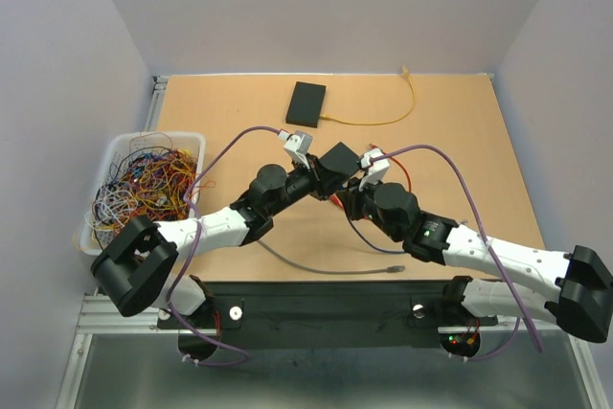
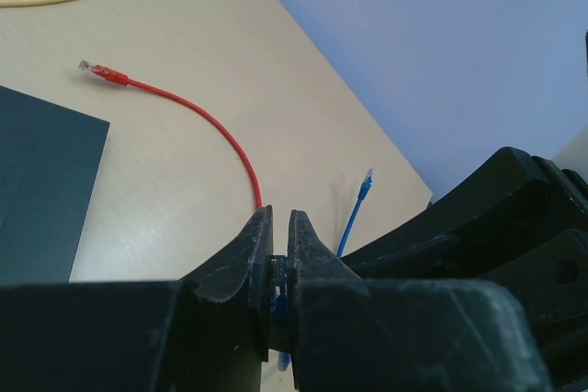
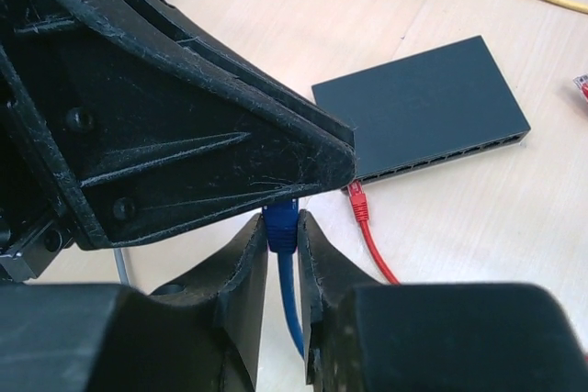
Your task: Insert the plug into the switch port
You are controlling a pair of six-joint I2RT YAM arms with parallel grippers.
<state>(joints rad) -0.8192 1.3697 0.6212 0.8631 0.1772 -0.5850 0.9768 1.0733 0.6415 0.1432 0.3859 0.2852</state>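
A blue plug (image 3: 281, 229) on a blue cable (image 3: 292, 305) is between both grippers. My right gripper (image 3: 282, 218) is closing on the plug's boot. My left gripper (image 2: 280, 215) is shut on the plug's tip (image 2: 276, 268), and its black body fills the upper left of the right wrist view. Just beyond them lies the flat black switch (image 3: 423, 107), its row of ports facing the grippers. A red plug (image 3: 356, 197) sits at that port face. In the top view both grippers meet beside the switch (image 1: 337, 160) at mid-table.
A second black box (image 1: 306, 104) with a yellow cable (image 1: 383, 122) lies at the back. A white bin (image 1: 107, 165) of tangled cables stands at the left edge. A grey cable (image 1: 326, 265) trails near the arm bases. The red cable (image 2: 207, 121) and the blue cable's free end (image 2: 366, 185) lie on the table.
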